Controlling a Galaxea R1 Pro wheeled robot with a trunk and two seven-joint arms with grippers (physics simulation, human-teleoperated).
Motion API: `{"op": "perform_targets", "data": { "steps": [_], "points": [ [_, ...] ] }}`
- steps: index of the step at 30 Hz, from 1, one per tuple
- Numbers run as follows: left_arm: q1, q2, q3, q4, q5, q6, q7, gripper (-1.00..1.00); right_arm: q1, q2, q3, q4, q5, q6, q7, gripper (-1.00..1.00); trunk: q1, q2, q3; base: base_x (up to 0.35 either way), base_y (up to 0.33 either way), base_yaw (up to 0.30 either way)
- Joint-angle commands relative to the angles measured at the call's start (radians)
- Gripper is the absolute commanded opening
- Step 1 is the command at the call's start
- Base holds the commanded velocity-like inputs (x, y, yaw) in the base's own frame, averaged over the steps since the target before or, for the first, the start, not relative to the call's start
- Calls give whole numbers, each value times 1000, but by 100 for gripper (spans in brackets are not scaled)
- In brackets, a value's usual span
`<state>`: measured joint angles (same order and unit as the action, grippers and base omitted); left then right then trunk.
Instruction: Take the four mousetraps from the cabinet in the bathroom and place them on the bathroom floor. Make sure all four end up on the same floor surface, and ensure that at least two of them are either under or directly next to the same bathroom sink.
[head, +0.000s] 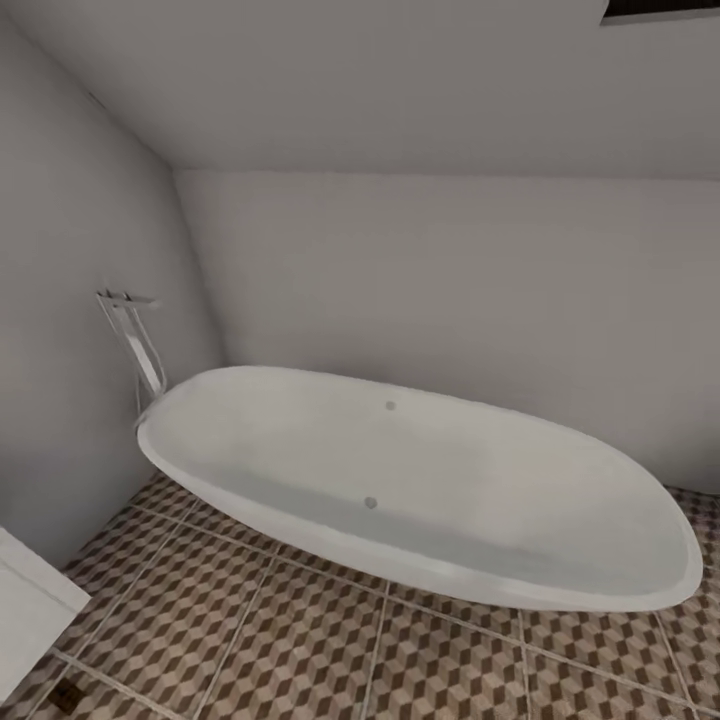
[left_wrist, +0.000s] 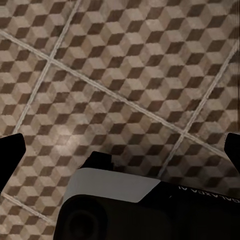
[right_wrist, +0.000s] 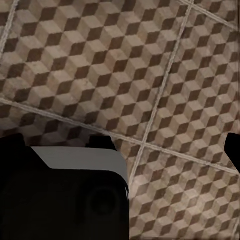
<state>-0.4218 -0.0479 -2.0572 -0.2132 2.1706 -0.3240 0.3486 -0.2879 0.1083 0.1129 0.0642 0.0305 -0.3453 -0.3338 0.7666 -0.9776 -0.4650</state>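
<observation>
Both my jaws wide, holding nothing, aimed down at the bathroom floor (left_wrist: 125, 75). One mousetrap (head: 68, 697) lies flat at head view's lower left corner, beside a white unit (head: 30, 605); left arm likely nearer.

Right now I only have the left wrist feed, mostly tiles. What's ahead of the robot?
Observer: Head view shows a white oval bathtub along the far wall.
Operator: Any trap on the floor?
Observer: One small dark-brown slab lies on the floor at lower left, beside a white unit. It's too small to confirm as a trap.
Operator: Right claw?
Observer: The right claw is open and empty, above the floor.
</observation>
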Motion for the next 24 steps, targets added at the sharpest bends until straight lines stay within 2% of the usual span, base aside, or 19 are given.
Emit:
{"op": "perform_targets", "data": {
  "steps": [1, 24],
  "points": [
    [-1, 0, -9, -3, 6, -6, 6, 100, -2, 1, 7, 5, 3, -4, -7, 100, 0, -1, 0, 0, 0, -286],
    [-1, 0, -8, -1, 6, -6, 6, 100, -2, 0, 7, 5, 3, -3, -7, 100, 0, -1, 13, 0, 0, -286]
  ]
}}
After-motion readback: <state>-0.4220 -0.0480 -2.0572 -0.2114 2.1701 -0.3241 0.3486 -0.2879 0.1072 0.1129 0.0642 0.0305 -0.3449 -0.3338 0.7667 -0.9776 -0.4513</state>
